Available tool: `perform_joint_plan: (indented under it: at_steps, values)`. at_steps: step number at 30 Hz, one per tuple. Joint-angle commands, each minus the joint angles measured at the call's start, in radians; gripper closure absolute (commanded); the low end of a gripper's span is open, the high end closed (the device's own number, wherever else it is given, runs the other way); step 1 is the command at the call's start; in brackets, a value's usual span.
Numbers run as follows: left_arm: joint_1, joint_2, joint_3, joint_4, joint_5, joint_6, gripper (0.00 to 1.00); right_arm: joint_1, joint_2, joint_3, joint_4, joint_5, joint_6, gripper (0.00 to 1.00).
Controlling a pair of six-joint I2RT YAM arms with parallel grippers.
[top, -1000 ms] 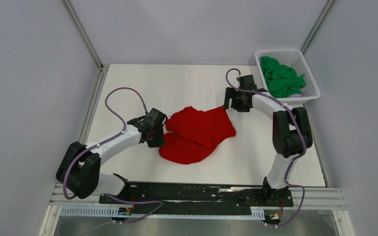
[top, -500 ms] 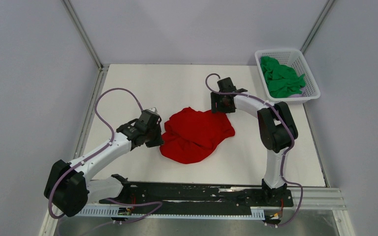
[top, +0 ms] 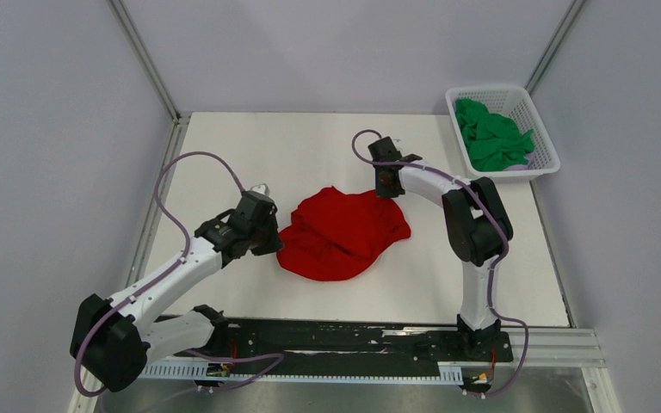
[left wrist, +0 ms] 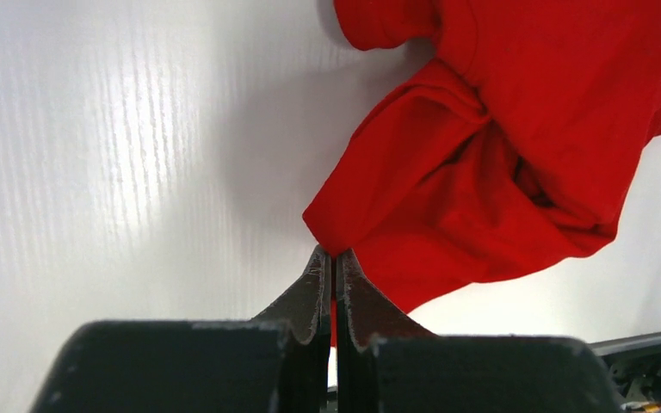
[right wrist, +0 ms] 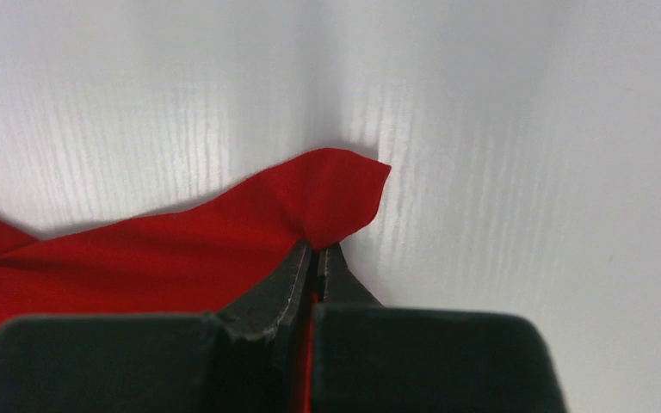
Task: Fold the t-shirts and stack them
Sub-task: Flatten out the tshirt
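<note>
Two t-shirts are in view, one red and one green, and they lie well apart. The red t-shirt [top: 344, 234] sits in a loose, rumpled heap on the one white table [top: 301, 151], roughly at its middle, between the left arm [top: 172, 275] and the right arm [top: 469, 224]. It is creased and partly doubled over on itself, not flat. The green t-shirt [top: 491, 136] is bunched up inside the single white lattice basket [top: 535, 116], which stands at the far right corner of the table, and it fills most of that basket. Two grippers show, one on each arm, and both are on the red cloth. The left gripper [left wrist: 333, 256] is at the left edge of the heap. In its wrist view its two fingers are pressed together with no gap showing, and a folded point of the red cloth comes down to meet their tips, so it has the cloth pinched. The right gripper [right wrist: 316, 249] is at the far right corner of the heap. Its two fingers are likewise closed tight, and a small rounded corner of red cloth stands just past their tips, caught between them. From that corner the cloth edge runs off to the left of the right wrist view, lying low on the table. Both grippers are apart from the basket and the green t-shirt.
</note>
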Motion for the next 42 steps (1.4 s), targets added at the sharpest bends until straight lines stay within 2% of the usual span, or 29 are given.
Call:
perform_joint_plan:
  at_steps: [1,4,6,8,16,19,25,31,34,37,42]
  values:
    - [-0.002,-0.057,0.129,-0.037,-0.132,0.057,1.0,-0.074,-0.073,0.081,-0.012,0.126,0.049,1.0]
    - [-0.002,-0.084,0.221,-0.097,-0.251,0.097,1.0,-0.143,-0.166,0.098,-0.012,0.126,0.04,1.0]
    - [0.001,-0.104,0.283,-0.098,-0.378,0.144,1.0,-0.194,-0.25,0.101,-0.008,0.068,0.019,1.0]
    - [0.01,-0.121,0.343,-0.071,-0.442,0.18,1.0,-0.235,-0.323,0.102,-0.003,0.051,0.0,1.0]
    - [0.015,-0.228,0.482,0.22,-0.52,0.404,1.0,-0.275,-0.603,0.164,0.1,0.038,-0.115,1.0]
    - [0.015,-0.226,0.551,0.288,-0.551,0.48,1.0,-0.275,-0.699,0.177,0.203,-0.016,-0.179,1.0]
    - [0.014,-0.181,0.723,0.389,-0.537,0.631,1.0,-0.274,-0.78,0.292,0.254,-0.117,-0.24,1.0]
    - [0.024,-0.038,0.898,0.43,-0.602,0.73,1.0,-0.274,-0.719,0.416,0.274,-0.095,-0.322,1.0]
    - [0.092,0.088,0.983,0.401,-0.57,0.705,1.0,-0.282,-0.631,0.502,0.287,-0.083,-0.359,1.0]
    - [0.272,0.211,1.128,0.3,-0.395,0.565,1.0,-0.298,-0.506,0.612,0.288,-0.085,-0.396,1.0]
    - [0.405,0.479,1.345,0.281,-0.197,0.525,1.0,-0.351,-0.252,0.884,0.31,-0.122,-0.411,1.0]
